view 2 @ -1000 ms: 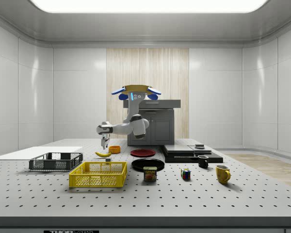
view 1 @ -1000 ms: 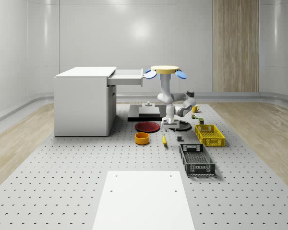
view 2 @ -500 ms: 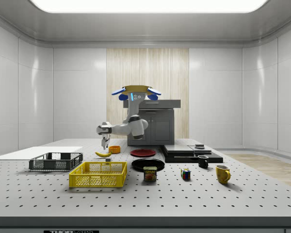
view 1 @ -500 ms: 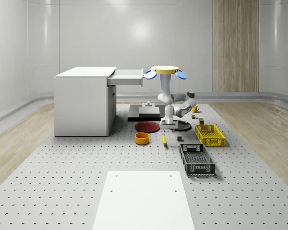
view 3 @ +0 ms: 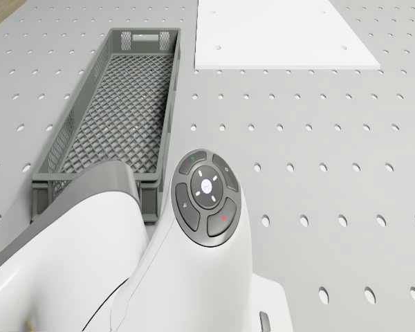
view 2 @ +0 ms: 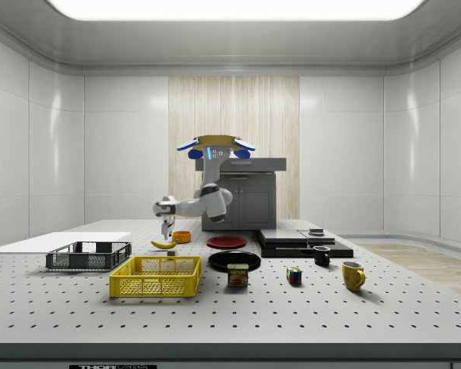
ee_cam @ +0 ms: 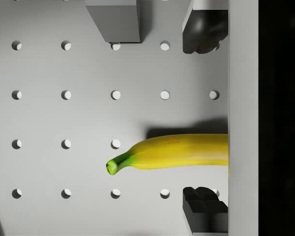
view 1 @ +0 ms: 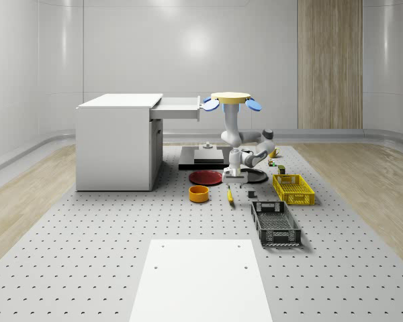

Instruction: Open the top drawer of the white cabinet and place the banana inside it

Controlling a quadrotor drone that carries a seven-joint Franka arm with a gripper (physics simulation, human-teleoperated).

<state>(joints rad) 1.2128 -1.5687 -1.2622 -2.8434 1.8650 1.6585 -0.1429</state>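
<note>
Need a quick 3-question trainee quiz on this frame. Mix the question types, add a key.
1. True or false: the top drawer of the white cabinet is already pulled out.
2. Pick one. The banana lies: A) in the yellow crate; B) on the table, under the open gripper; C) inside the drawer.
3. Short answer: what colour is the bowl beside the banana?

Key: 1 true. 2 B. 3 orange.

Hand (ee_cam: 205,118) above banana (ee_cam: 172,152) (fingers apart), drone (view 1: 232,100) hovering beside cabinet (view 1: 117,141).
</note>
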